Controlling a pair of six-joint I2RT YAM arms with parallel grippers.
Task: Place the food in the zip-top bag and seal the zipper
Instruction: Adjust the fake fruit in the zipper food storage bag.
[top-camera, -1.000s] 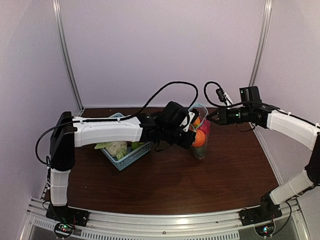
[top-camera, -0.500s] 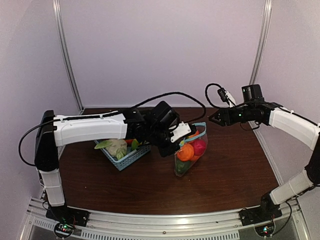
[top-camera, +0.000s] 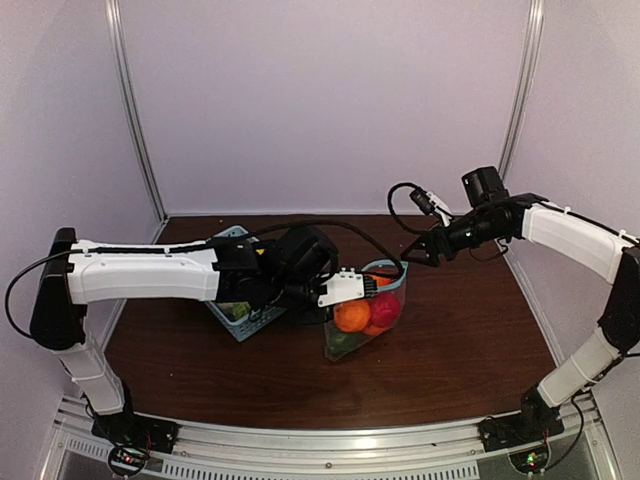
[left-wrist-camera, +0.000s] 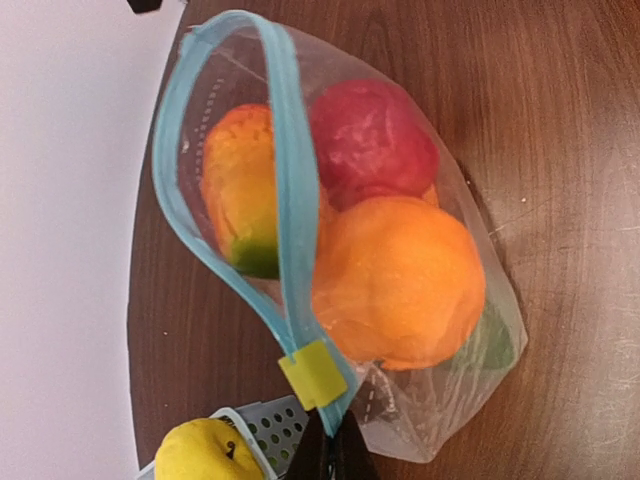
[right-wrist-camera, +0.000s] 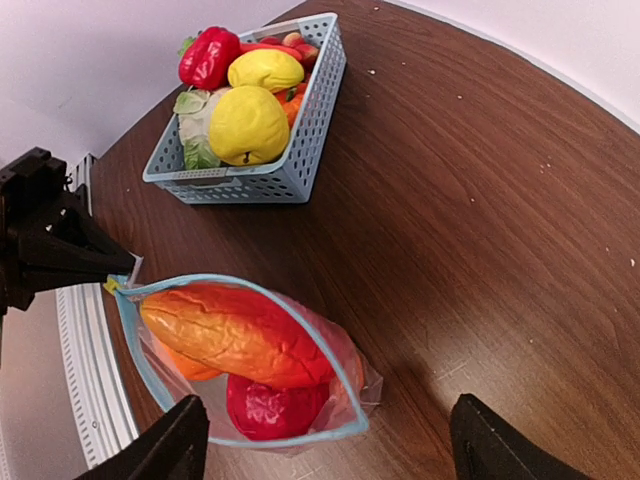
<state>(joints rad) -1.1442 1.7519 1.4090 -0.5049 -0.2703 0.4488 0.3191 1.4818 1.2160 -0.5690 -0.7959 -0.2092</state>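
The bag (top-camera: 360, 322) is found near the middle of the worktop (top-camera: 470, 350), its bottom resting on the wood and its mouth raised. The zipper (left-wrist-camera: 292, 190) is unsealed: its two blue strips are bowed apart into a wide loop. The left claw (left-wrist-camera: 335, 452) is closed tight on the end of the zipper, just beside a small yellow-green tab (left-wrist-camera: 317, 372), and the mouth is held up by that corner.

Food (top-camera: 352, 315) is seen through the clear plastic: a round orange fruit (left-wrist-camera: 400, 285), a red fruit (left-wrist-camera: 372, 140) touching it, and a long fruit (right-wrist-camera: 235, 335), orange with a green end, lying across the top at the mouth. Something green (left-wrist-camera: 490, 345) is pressed against the bag's bottom; what it is cannot be told.

The right claw (top-camera: 410, 256) is held above the far side of the bag, apart from it. Its fingers (right-wrist-camera: 165, 450) are spread wide and nothing is gripped between them.

The basket (right-wrist-camera: 300, 150) is set just left of the bag, toward the far left corner of the worktop, and is partly hidden behind the left arm (top-camera: 150, 275) in the top view. More food lies in it: a red pepper (right-wrist-camera: 208, 55), two yellow fruits (right-wrist-camera: 247, 125) and a leafy green piece (right-wrist-camera: 195, 125).
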